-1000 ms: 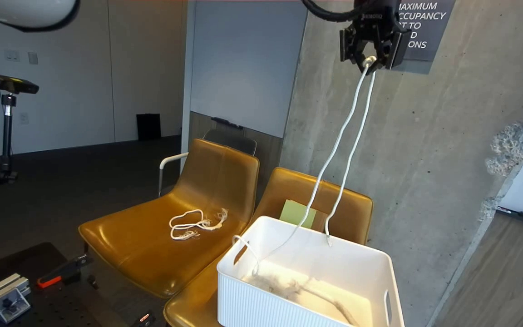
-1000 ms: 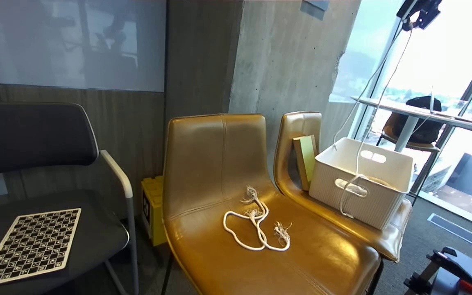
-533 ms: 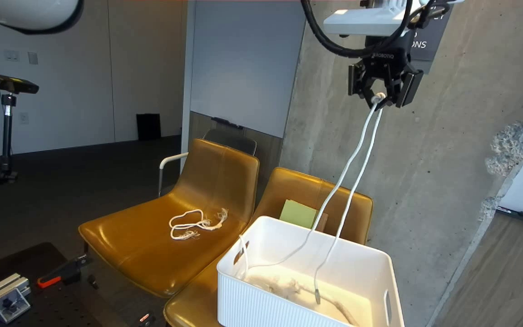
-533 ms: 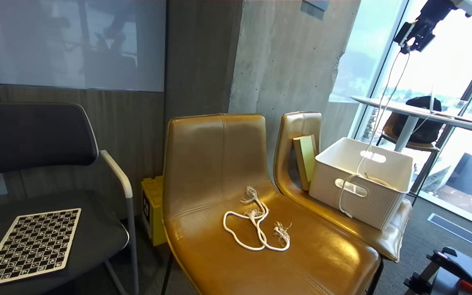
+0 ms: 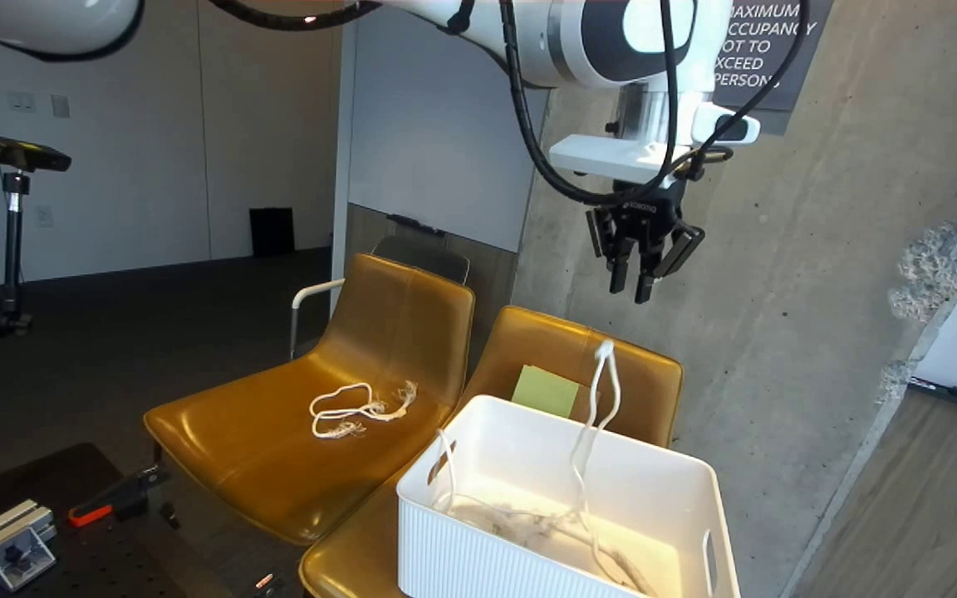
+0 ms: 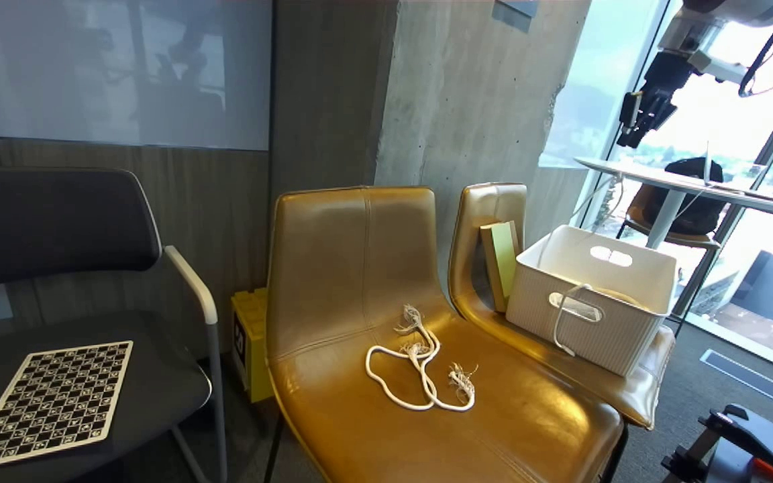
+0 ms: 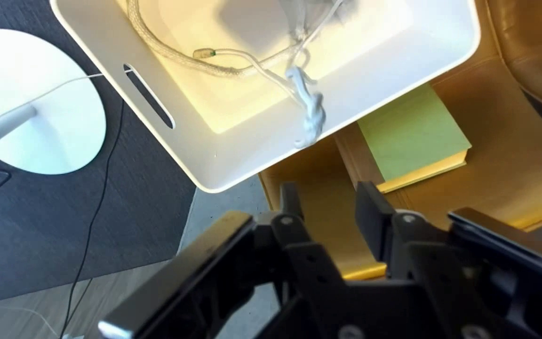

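Tool state: the black two-fingered Robotiq gripper (image 5: 630, 289) stands with its fingers apart and nothing between them; the wrist view shows a plain gap between the tips. The handled item, a thin white cord (image 5: 606, 357) with a blurred, knotted peak, is free of the fingers; with the white, rib-walled rectangular bin (image 5: 462, 561) as dial centre in an exterior view, the gripper hangs between 12 and 1 o'clock; the cord's peak stands near 12, below the tips and not touching them, while its lower part lies inside the bin.

The peak shows no support; the step in hand is therefore judged to be a release over the bin; the next move is judged to call for fingers held apart and off the cord while it settles. A white length hangs outside the bin's wall, toward 8 o'clock in an exterior view; whether it is the same cord cannot be told.

Surface: a thick, pale braided rope (image 7: 228, 71) lies on the bin's floor; the bin stands on a golden-brown, leather-look chair (image 5: 645, 378); a green-faced, book-like block (image 5: 545, 392) is at its backrest, between 11 and 12; a matching golden-brown chair (image 5: 271, 440) at 10 bears a white rope with frayed ends (image 5: 375, 410).

Room: grey concrete wall (image 5: 777, 274) toward 2; white rectangular whiteboard (image 5: 445, 124) at 11; in an exterior view, black chair with a pale armrest (image 6: 58, 221) at 9, bearing a black-and-white patterned flat board (image 6: 51, 402); pale table (image 6: 668, 178) at 1, before tall windows (image 6: 729, 127).
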Controlling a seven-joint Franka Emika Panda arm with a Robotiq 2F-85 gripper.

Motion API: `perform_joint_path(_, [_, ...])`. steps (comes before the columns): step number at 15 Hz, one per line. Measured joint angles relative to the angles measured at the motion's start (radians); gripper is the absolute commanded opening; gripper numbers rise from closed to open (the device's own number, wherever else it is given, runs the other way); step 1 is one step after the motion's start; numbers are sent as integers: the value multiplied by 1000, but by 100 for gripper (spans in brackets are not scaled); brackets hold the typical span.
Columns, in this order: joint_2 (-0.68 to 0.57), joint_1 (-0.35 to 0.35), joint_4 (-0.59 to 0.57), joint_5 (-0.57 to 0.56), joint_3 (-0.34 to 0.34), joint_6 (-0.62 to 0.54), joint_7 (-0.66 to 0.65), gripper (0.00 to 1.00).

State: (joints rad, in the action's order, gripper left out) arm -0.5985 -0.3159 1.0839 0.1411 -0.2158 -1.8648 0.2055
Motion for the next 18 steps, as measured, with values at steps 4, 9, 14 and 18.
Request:
perform_joint_path(4, [7, 27, 127, -29, 0, -85, 3, 97])
perform_joint_path(9, [29, 92, 354, -115, 11, -234, 78, 100])
perform_joint_path(14, [72, 127, 518, -274, 56, -339, 125, 100])
perform_joint_path(18, [149, 157, 630, -367, 76, -359, 138, 100])
